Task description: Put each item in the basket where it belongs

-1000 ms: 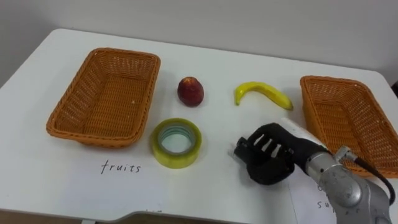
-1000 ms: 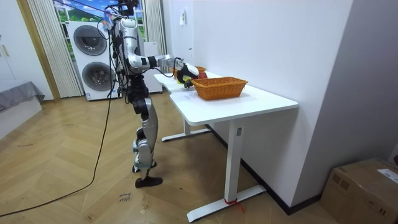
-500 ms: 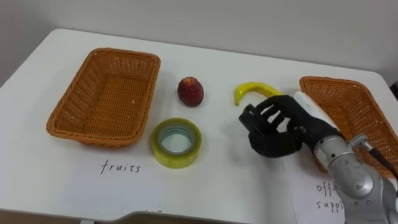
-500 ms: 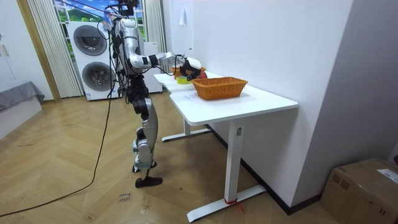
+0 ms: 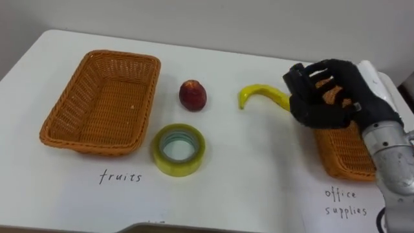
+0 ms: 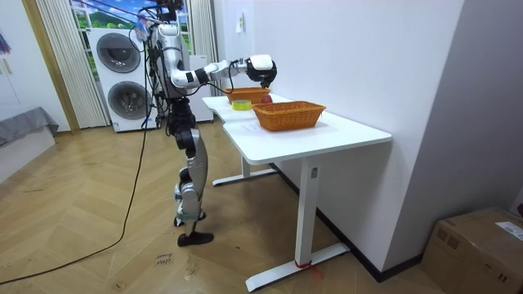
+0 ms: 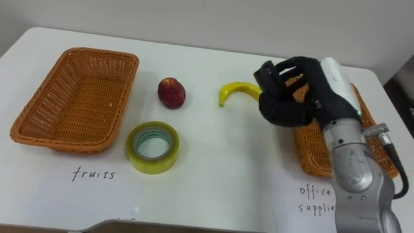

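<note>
Looking down at the white table (image 5: 246, 181), I see the right hand (image 5: 326, 97) held up over the near left rim of the right wicker basket (image 5: 346, 155), which sits above a handwritten office supplies label (image 5: 343, 202). The hand is curled inward, most likely clenched on something small. The banana (image 5: 259, 94) lies just left of the hand, its right end hidden behind it. The red fruit (image 5: 193, 94) sits further left, beside the left wicker basket (image 5: 97, 103), which is marked by the handwritten word fruits (image 5: 120, 176). The yellow tape roll (image 5: 178, 149) lies flat below the red fruit. That makes 2 fruits and 1 roll out on the table. In the room view, the robot stands upright at the table's end, its right arm stretched out high over the tabletop.
</note>
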